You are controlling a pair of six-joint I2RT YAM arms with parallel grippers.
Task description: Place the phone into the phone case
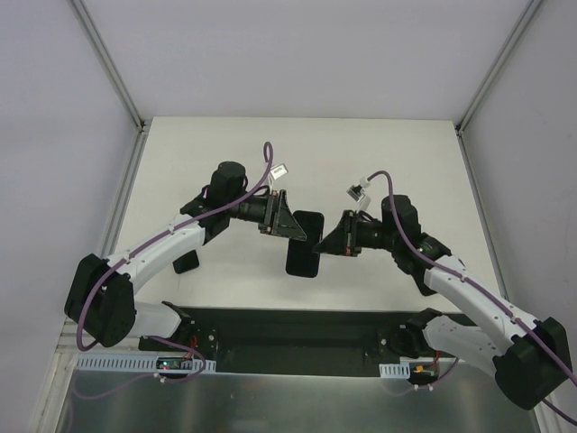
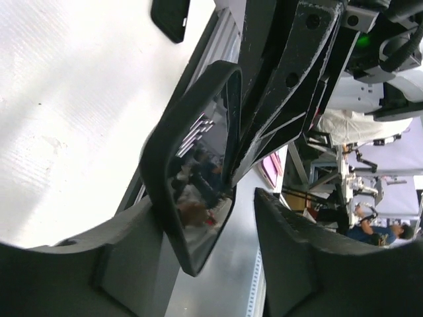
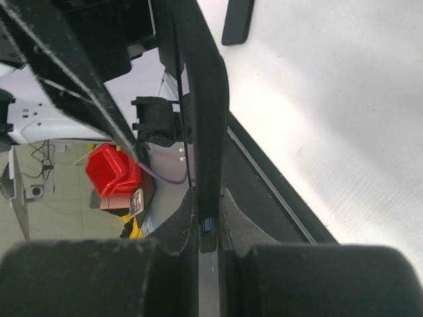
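The phone hangs above the table's middle between both arms. Its glossy face mirrors the room, and a thick matte black rim frames it, which looks like the phone case around it. Seen edge-on in the right wrist view, the slab is black with a small blue spot low on its edge. My right gripper is shut on that edge. My left gripper is open: the slab leans on one finger and the other finger stands apart.
A black rectangle shows against the white table in the top view; it is the held slab itself. Dark shapes show under the left arm and far off in the wrist views. A black rail runs along the near edge.
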